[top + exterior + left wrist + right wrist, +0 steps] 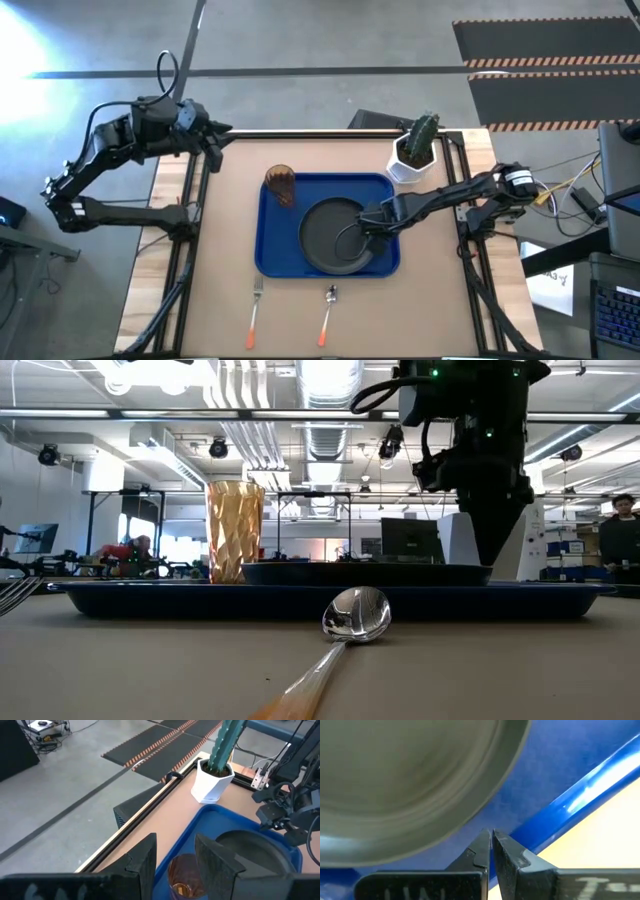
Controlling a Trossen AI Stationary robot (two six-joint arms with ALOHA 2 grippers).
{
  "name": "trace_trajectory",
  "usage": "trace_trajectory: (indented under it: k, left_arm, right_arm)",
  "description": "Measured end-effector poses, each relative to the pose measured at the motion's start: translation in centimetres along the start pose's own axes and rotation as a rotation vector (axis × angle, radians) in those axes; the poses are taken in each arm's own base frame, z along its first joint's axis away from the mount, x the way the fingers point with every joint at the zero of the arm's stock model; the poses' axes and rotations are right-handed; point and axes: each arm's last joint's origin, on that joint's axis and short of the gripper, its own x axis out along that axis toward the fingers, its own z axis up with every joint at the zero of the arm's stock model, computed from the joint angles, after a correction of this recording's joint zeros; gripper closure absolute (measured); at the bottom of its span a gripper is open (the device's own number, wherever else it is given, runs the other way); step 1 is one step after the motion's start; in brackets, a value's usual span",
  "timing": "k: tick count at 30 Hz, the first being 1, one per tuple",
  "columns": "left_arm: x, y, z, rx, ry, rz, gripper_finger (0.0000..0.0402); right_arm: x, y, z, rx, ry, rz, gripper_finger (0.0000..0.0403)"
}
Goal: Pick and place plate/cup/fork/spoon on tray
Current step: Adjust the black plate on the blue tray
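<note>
The blue tray (275, 245) lies mid-table. The black plate (335, 235) lies flat on its right half, and the amber cup (281, 186) stands upright in its far left corner. The fork (254, 310) and the spoon (328, 312) lie on the table in front of the tray, orange handles toward the near edge. My right gripper (366, 224) is shut, low at the plate's right rim; the right wrist view shows its tips (491, 836) beside the plate's edge (485, 805) over the tray floor. My left gripper (215, 140) is open and empty, raised beyond the table's far left corner, the cup (184, 879) beyond its fingers. My right gripper's shut fingertips point down at the tray floor right beside the plate's right rim (480, 570). Whether they touch the rim or the tray, I cannot tell.
A white pot with a green cactus (415, 155) stands at the table's far right, just beyond the tray's corner. Black frame rails run along the table's left, right and far sides. Bare tabletop lies between the tray and the near edge around the fork and spoon.
</note>
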Motion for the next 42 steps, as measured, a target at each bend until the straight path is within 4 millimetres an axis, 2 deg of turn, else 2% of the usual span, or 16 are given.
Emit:
trace_trajectory:
  k: [8,17,24,29,33,42]
  left_arm:
    - [0.0,0.0,0.0,0.000,-0.001,0.002,0.0285]
    - [-0.3,0.1,-0.1,0.007,-0.007,0.003,0.0285]
    - [-0.2,0.1,-0.1,0.008,-0.006,0.003,0.0285]
    - [-0.2,0.0,-0.1,0.008,-0.004,0.003,0.0285]
    - [-0.1,0.0,-0.1,0.008,-0.003,0.003,0.0285]
    - [0.1,0.0,0.0,0.008,0.003,0.004,0.0285]
  right_arm:
    - [0.5,0.4,0.3,0.000,-0.041,-0.009,0.0394]
    - [0.5,1.1,1.4,0.046,-0.168,0.040,0.0394]
    - [0.6,0.9,1.2,0.040,-0.148,0.017,0.0394]
    - [-1.3,-0.4,0.3,0.060,-0.096,-0.120,0.0394]
    - [-2.0,-0.7,0.1,0.087,-0.096,-0.130,0.0394]
    - [0.6,-0.5,-0.7,0.131,-0.069,-0.133,0.0394]
